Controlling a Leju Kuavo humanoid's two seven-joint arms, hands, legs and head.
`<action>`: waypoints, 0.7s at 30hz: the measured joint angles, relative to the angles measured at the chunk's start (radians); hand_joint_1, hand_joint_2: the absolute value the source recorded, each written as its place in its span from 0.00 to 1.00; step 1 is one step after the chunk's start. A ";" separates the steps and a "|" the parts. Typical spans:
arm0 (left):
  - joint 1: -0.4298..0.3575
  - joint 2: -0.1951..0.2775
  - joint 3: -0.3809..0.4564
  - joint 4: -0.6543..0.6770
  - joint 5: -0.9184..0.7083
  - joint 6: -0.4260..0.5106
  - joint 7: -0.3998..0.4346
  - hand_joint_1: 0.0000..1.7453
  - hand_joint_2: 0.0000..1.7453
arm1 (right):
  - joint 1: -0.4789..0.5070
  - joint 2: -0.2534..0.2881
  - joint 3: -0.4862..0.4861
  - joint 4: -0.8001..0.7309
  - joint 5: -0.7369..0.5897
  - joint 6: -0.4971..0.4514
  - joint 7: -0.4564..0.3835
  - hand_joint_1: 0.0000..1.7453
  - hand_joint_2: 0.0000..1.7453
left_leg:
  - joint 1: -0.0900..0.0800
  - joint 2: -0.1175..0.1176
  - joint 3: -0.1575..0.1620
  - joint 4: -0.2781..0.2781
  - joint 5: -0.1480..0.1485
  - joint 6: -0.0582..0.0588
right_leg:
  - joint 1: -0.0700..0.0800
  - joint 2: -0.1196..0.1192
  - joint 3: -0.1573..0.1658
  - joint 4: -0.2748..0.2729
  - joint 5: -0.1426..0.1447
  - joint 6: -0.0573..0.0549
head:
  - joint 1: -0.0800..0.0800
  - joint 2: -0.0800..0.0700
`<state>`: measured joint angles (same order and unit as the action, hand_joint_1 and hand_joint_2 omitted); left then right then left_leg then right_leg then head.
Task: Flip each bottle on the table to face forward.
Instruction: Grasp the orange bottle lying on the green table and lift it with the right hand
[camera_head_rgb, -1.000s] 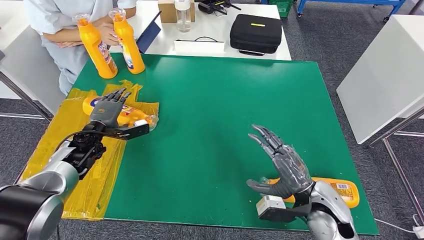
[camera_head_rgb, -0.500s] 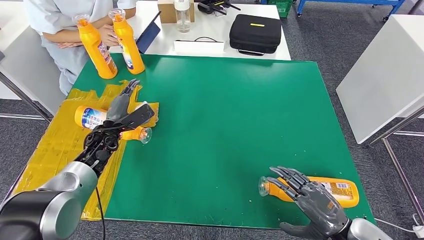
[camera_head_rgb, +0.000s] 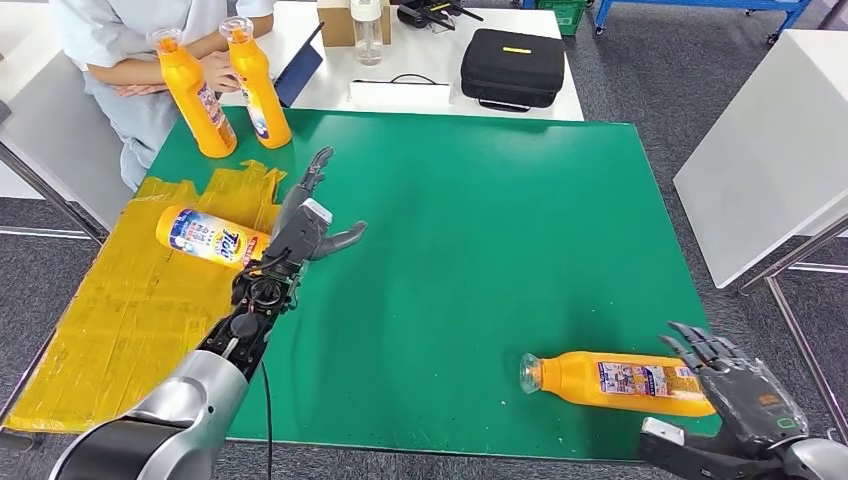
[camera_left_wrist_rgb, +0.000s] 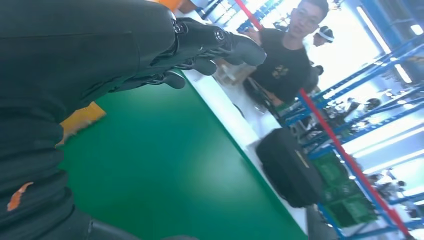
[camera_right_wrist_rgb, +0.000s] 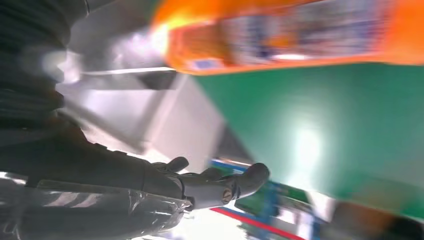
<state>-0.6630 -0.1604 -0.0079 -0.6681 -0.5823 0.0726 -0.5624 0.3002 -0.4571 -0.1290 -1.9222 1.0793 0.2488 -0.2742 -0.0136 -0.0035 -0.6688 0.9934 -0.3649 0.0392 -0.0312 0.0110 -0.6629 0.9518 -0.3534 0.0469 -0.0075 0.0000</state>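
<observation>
both hands (camera_head_rgb: 305, 225) (camera_head_rgb: 745, 390) withdrew (glossy orange bottles (camera_head_rgb: 620, 381) flat).

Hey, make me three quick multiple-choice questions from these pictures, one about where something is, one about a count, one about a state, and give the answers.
1. Where does the lying bottle with the blue label rest?
A. on the yellow sheet
B. on the black case
C. on the floor

2. How many orange bottles stand upright at the mat's far corner?
A. none
B. two
C. four

3. What is the right hand doing?
A. gripping a bottle
B. pressing the case
C. holding nothing, fingers apart

Answers: 1 A, it lies on the yellow sheet. 2 B, a pair of upright bottles stands there. 3 C, it sits beside the near bottle, fingers spread.
</observation>
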 joint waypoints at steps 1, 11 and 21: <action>0.008 -0.003 -0.013 -0.013 0.017 -0.001 0.003 0.00 1.00 | -0.005 0.002 -0.008 0.024 0.016 -0.006 0.012 0.00 1.00 | 0.000 0.000 0.000 0.000 0.000 0.000 | 0.000 0.000 0.000 0.000 0.000 0.000 | 0.000 0.000; 0.029 -0.007 -0.071 -0.059 0.067 -0.011 0.009 0.00 1.00 | -0.048 0.018 -0.019 0.156 0.052 -0.029 0.046 0.00 1.00 | 0.001 0.001 0.000 0.000 0.000 0.000 | 0.000 0.000 0.000 0.000 0.000 0.000 | 0.000 0.000; 0.030 -0.007 -0.084 -0.061 0.070 -0.015 0.011 0.00 1.00 | -0.055 0.029 -0.018 0.187 0.056 -0.032 0.050 0.00 1.00 | 0.000 0.000 0.000 0.000 0.000 0.000 | 0.000 0.000 0.000 0.000 0.000 0.000 | 0.000 0.000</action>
<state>-0.6335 -0.1672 -0.0920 -0.7294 -0.5121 0.0574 -0.5513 0.2455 -0.4278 -0.1473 -1.7352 1.1350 0.2165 -0.2243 -0.0133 -0.0031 -0.6684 0.9934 -0.3646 0.0392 -0.0309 0.0110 -0.6631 0.9520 -0.3537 0.0470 -0.0076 0.0000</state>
